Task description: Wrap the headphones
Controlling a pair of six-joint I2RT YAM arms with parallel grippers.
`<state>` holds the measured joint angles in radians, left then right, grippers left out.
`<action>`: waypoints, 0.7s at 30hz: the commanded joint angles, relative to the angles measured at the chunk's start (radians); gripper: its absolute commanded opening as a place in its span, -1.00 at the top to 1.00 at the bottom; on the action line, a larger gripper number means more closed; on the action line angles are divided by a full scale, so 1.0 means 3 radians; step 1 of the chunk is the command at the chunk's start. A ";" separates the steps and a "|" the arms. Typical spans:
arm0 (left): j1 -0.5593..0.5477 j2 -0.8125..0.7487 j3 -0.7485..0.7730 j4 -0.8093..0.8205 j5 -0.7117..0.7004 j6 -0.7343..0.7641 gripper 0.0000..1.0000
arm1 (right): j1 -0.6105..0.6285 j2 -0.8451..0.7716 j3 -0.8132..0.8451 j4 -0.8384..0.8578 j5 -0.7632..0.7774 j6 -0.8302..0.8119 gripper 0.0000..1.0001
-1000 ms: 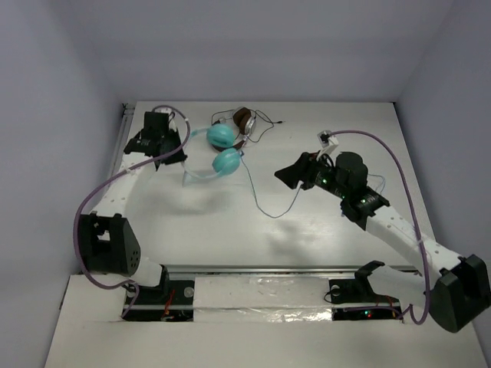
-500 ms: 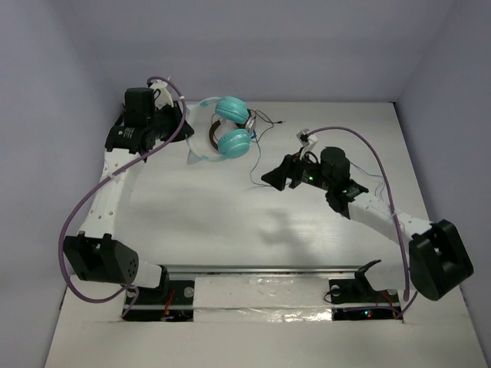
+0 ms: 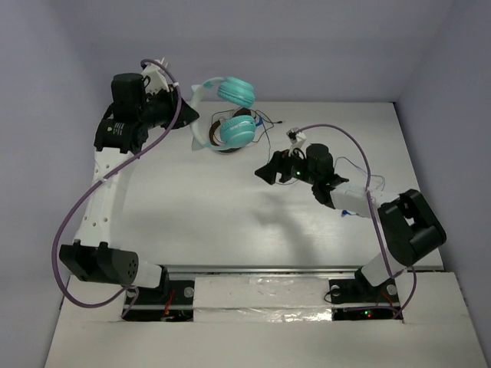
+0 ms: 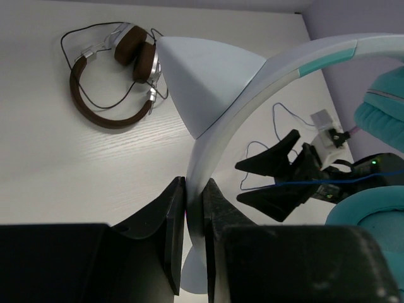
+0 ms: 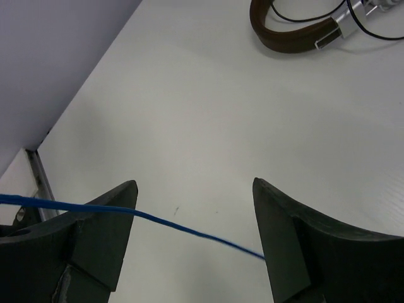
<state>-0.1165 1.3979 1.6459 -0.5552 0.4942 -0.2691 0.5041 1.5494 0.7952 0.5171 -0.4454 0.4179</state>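
Left fingers (image 4: 174, 235) raised headphones (image 3: 237, 92) higher, right fingers (image 5: 100, 235) moved closer

**Headphones raised at the table's 11 o'clock**

The headphones (image 3: 234, 107) hang by their headband from the left gripper (image 4: 194, 196), over a second headset (image 4: 113, 82) lying on the table (image 3: 192, 222). At their 4 o'clock, the cable (image 5: 183, 229) crosses between the right gripper's (image 5: 196, 202) parted fingers.

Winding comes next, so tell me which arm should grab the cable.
Right. The blue cable runs between the fingers of the open right gripper; the left gripper is busy, shut on the headband and holding the headphones off the table.
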 commanded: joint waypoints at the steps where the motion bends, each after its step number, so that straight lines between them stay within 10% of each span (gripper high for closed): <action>1: 0.0010 -0.0150 0.0291 0.0276 0.0275 -0.0217 1.00 | 0.0012 0.0143 0.0197 0.0358 0.0007 -0.0125 -0.58; 21: 0.0112 0.0264 0.1462 0.0046 0.0342 -0.0412 1.00 | 0.0012 0.0394 -0.0032 0.0679 -0.0060 -0.0028 -0.38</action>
<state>-0.0883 1.4734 2.0068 -0.5968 0.5682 -0.3378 0.5037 1.6779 0.8089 0.6235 -0.4526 0.3969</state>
